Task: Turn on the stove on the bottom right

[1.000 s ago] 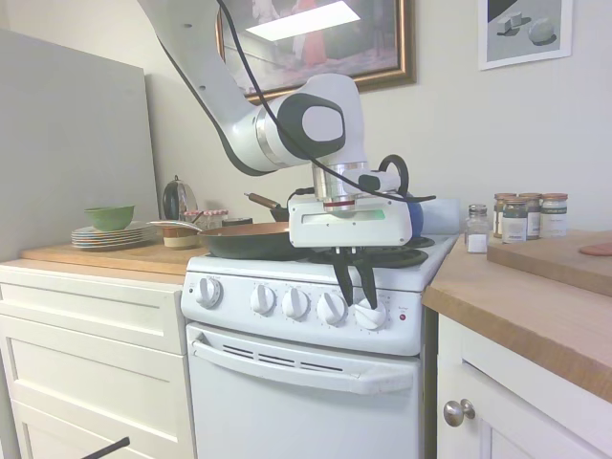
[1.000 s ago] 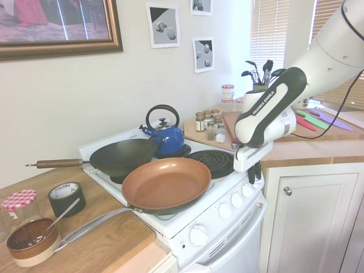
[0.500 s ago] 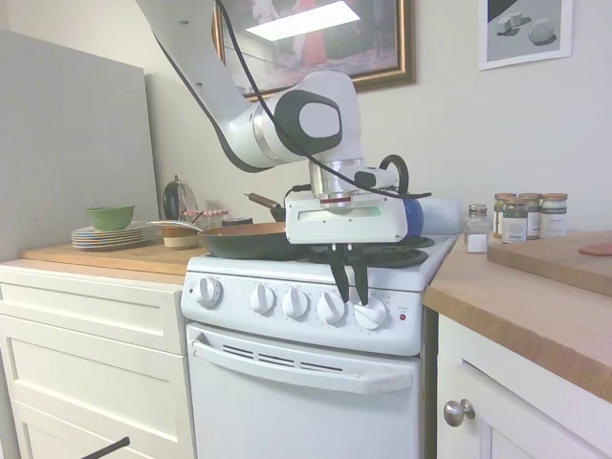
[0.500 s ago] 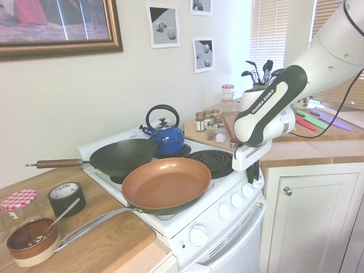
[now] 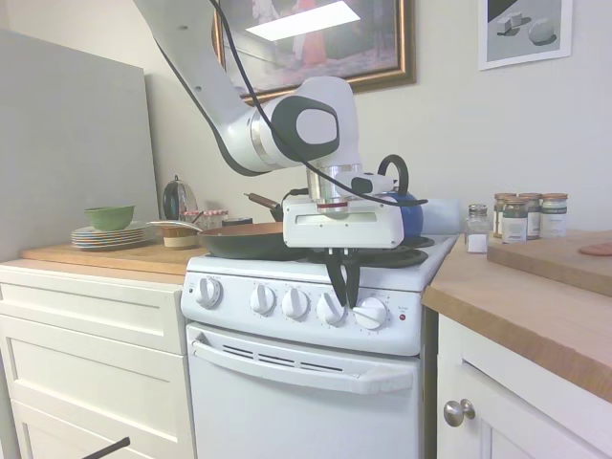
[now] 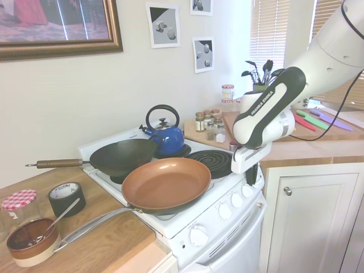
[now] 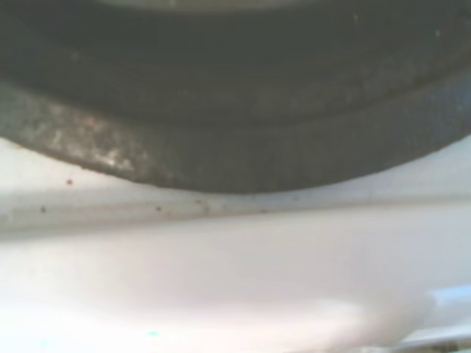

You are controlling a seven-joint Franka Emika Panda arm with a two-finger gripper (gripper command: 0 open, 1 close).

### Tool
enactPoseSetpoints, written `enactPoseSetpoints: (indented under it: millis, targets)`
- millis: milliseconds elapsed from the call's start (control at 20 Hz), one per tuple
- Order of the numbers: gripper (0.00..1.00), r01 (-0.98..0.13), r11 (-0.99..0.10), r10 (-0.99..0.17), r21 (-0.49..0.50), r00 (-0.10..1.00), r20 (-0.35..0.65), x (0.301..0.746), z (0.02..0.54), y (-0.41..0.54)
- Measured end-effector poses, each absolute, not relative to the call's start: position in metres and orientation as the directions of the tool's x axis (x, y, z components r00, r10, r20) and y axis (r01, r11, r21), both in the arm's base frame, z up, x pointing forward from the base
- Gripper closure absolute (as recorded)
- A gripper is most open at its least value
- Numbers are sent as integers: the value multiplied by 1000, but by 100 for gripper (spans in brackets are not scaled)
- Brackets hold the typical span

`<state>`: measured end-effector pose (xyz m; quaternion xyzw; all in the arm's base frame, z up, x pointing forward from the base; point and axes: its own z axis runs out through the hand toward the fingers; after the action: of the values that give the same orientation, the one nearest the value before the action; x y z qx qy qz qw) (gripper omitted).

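Note:
The white stove [image 5: 296, 378] has a row of round white knobs and a small red light [image 5: 403, 316] on its front panel. My gripper [image 5: 343, 296] hangs fingers-down in front of that panel, between the fourth knob [image 5: 331, 308] and the rightmost knob [image 5: 371, 313]. Its fingers are close together, hold nothing, and sit just left of the rightmost knob. The front right burner [image 6: 211, 161], a flat black coil, lies bare behind the gripper [image 6: 251, 176]. In the wrist view a blurred dark burner rim [image 7: 235, 147] curves over the white stove top [image 7: 221, 279].
A copper frying pan [image 6: 166, 185] sits on the front left burner, with a dark wok [image 6: 122, 156] and a blue kettle [image 6: 166, 137] behind it. Spice jars [image 5: 526, 216] stand on the wooden counter [image 5: 535, 311] to the right. Plates with a green bowl [image 5: 109, 218] are far left.
The gripper has come off the rightmost knob, shifting left. Its fingers, earlier spread around the knob, now stand close together.

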<state>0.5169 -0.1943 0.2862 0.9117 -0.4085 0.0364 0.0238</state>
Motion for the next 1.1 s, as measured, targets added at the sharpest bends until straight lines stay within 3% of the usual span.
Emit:
enactPoseSetpoints:
  millis: [1100]
  targets:
    - [100,-769,-639,-769,17,639,33,506,249,-210]
